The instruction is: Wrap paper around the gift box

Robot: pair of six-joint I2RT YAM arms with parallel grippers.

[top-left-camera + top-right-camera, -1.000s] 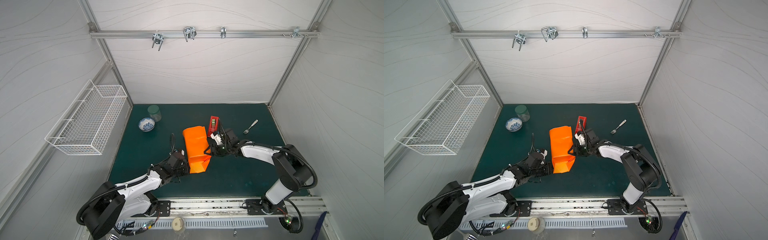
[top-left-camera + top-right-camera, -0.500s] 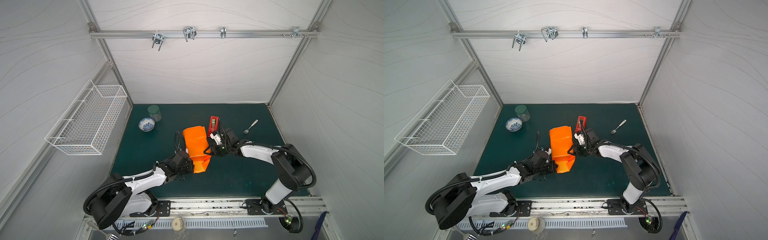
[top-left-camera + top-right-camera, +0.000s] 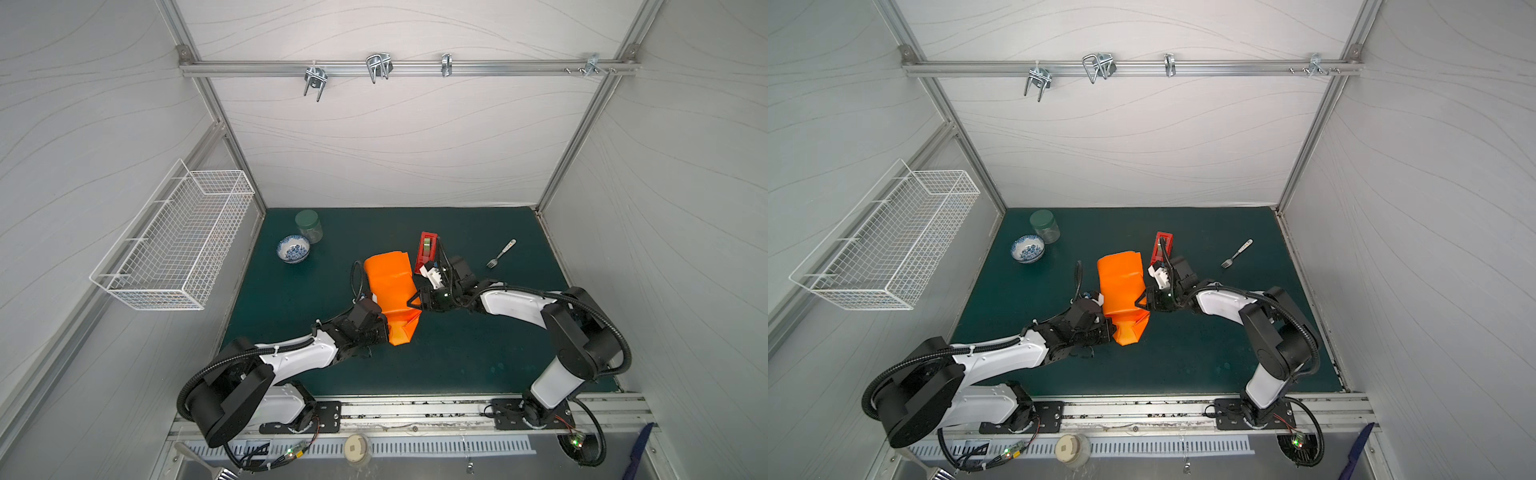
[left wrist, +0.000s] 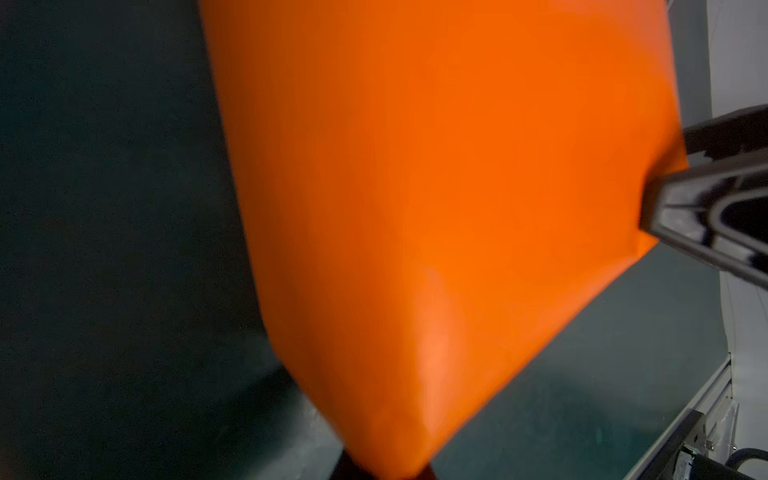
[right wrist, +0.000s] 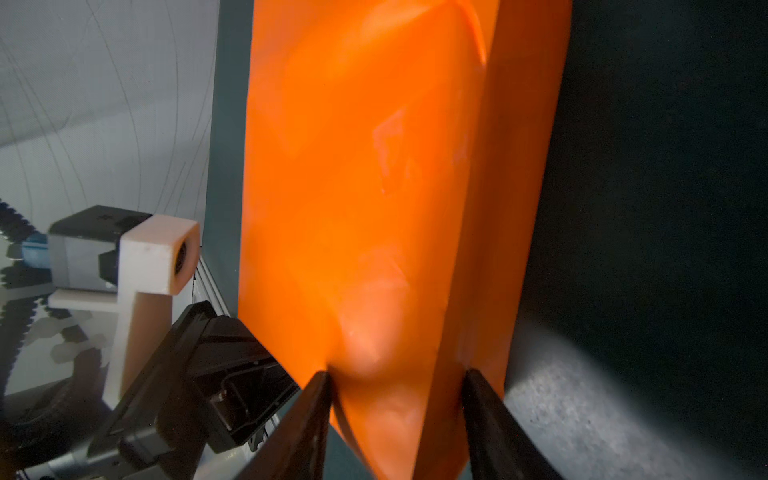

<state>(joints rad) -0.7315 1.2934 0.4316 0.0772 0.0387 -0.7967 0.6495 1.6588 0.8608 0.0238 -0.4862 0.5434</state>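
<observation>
Black fingers (image 5: 318, 399) of the right gripper (image 5: 399, 376) are pressing from both sides on the folded edge of the bright orange glossy paper (image 5: 365, 187), standing partly apart and clamping it. Fingers of the left gripper (image 3: 385, 331), fully closed, are pinching the near left edge of the paper, mostly hidden behind it. Both grippers are holding the paper wrap between them over the dark green table mat (image 3: 457, 357). The gift box is out of sight. The narrow red tape dispenser (image 3: 427, 252) is standing just beyond the right gripper. The metal fork (image 3: 501, 254), blue-and-white bowl (image 3: 293, 249) and green-lidded clear jar (image 3: 308, 225) are lying well apart.
</observation>
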